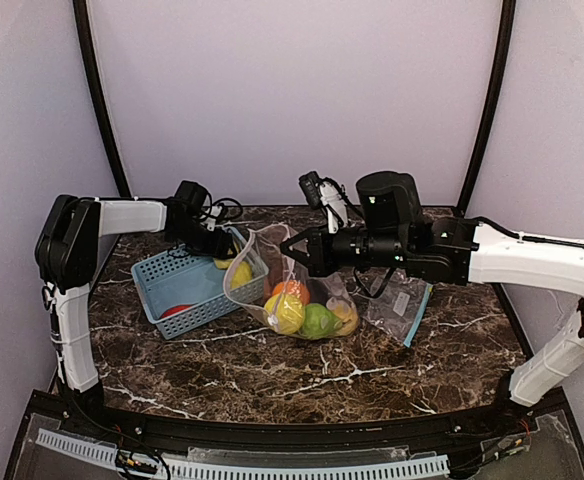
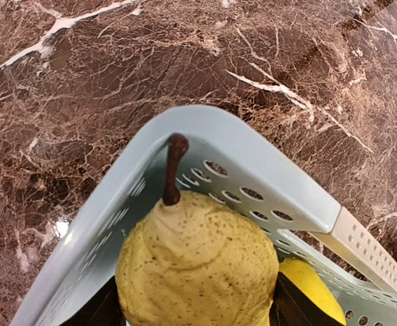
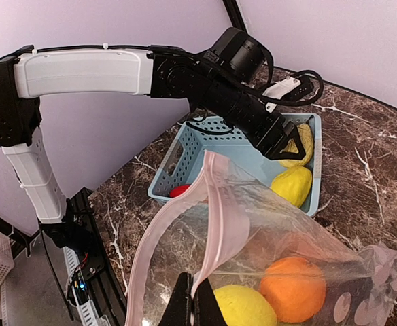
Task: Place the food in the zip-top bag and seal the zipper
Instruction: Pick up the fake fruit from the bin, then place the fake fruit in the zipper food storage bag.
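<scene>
Speckled pear (image 2: 198, 268) clamped in the left jaws at the basket (image 2: 253, 146); right jaws pinch the bag (image 3: 219, 204) rim

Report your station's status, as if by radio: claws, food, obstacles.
Left claw shut on pear at basket corner. Right claw holding bag open by rim. Lemon, red piece left in basket. Path between looks clear.
</scene>
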Controlling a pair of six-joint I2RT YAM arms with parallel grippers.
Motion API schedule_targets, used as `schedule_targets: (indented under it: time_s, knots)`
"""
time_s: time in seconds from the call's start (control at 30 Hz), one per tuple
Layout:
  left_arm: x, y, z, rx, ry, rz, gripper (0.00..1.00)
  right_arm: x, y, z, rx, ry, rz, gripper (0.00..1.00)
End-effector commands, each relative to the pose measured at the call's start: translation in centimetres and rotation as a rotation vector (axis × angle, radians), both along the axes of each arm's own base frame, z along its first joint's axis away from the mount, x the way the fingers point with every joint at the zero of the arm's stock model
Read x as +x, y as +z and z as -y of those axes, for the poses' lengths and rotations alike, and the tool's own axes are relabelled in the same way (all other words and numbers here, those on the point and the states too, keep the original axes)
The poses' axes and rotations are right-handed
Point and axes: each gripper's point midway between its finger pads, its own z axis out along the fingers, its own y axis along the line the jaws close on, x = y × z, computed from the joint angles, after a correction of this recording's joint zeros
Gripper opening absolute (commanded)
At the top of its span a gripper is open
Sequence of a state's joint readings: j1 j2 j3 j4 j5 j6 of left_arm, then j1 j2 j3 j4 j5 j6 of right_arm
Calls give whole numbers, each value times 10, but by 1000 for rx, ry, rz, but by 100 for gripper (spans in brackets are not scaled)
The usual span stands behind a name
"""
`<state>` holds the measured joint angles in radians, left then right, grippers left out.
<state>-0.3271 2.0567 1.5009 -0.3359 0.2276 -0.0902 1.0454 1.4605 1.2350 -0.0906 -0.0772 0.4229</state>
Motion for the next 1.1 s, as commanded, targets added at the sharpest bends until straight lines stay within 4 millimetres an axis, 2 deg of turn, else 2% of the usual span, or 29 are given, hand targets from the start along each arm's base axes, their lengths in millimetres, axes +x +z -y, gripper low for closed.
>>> schedule_targets:
  time_s: [0.0, 0.03, 0.07, 0.1, 0.13, 0.17, 0.2, 0.23, 0.27, 0.3, 0.33, 0.37, 0.4, 0.43, 0.5, 0.77, 0.87, 0.97, 1.07]
  knots:
    - [-5, 49, -6, -35, 22, 77, 65, 0, 16, 6, 38, -15, 39, 0]
    - [-8, 52, -6, -43, 24, 91, 65, 0, 17, 6, 37, -17, 41, 0]
    - [-11, 74, -7, -68, 31, 137, 65, 0, 16, 7, 35, -18, 42, 0]
    - [-14, 79, -8, -80, 35, 159, 64, 1, 17, 7, 35, -20, 42, 0]
    - [-19, 100, -8, -106, 38, 202, 64, 1, 17, 7, 35, -20, 44, 0]
    - [-25, 101, -9, -116, 36, 209, 64, 1, 17, 6, 35, -17, 45, 0]
    - [-32, 120, -8, -148, 23, 240, 64, 1, 18, 5, 37, -16, 46, 0]
    - [-39, 119, -7, -160, 11, 236, 64, 1, 18, 5, 37, -15, 47, 0]
    - [-48, 133, -4, -196, -10, 255, 64, 0, 19, 4, 39, -11, 49, 0]
    - [-58, 131, 0, -225, -37, 240, 64, 0, 19, 4, 40, -9, 50, 0]
    - [-66, 145, 1, -254, -56, 263, 64, 0, 19, 3, 39, -7, 51, 0]
    - [-79, 143, 7, -290, -94, 242, 64, 0, 20, 3, 43, -5, 53, 0]
    - [-89, 155, 8, -316, -116, 265, 64, 0, 20, 3, 43, -2, 54, 0]
    - [-102, 154, 12, -351, -154, 255, 64, 0, 20, 3, 45, -1, 55, 0]
    - [-125, 174, 10, -396, -187, 308, 64, -1, 20, 3, 46, 0, 54, 0]
    - [-202, 203, 11, -557, -260, 287, 64, 0, 20, -1, 48, 8, 55, 0]
    - [-226, 208, 27, -603, -296, 240, 64, 0, 20, -5, 47, 18, 56, 0]
    - [-256, 219, 54, -632, -379, 218, 64, 1, 20, -7, 49, 21, 54, 0]
    - [-274, 234, 71, -671, -432, 221, 64, 1, 20, -6, 52, 18, 49, 0]
